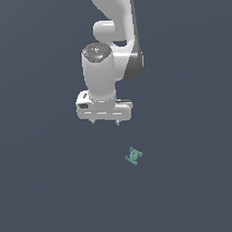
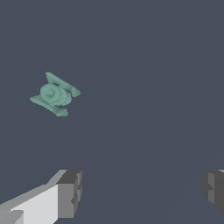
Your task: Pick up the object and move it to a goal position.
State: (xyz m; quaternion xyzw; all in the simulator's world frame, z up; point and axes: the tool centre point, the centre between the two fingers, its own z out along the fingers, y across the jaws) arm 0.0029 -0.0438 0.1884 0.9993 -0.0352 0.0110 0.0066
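Nothing but flat, dark slate-grey ground (image 1: 45,196) here, stretching to every edge of both views, and nothing lies between the tool and its target. The white arm (image 1: 115,23) comes down from the top of the exterior view, ending in the gripper (image 1: 105,122), which points straight down with its 2 short fingertips spread wide apart and nothing between them.

The object (image 1: 133,156) lies on the ground, lower in the exterior view and toward the exterior view's right of the gripper, clearly apart from it, no contact at all. From out here it is just a tiny teal-green lump with a few nubs, far smaller than the gripper's body.

The wrist view gives the detail: the object (image 2: 55,94) shows a round, ribbed centre like stacked discs, flanked by 2 slim parallel bars, 1 on each side, the whole thing sitting at a slant. That view also shows the grey pads of the 2 fingers (image 2: 70,194), set far apart with bare ground in the gap, and the object lies outside that gap, off to 1 side. The arm itself shows only in the exterior view.
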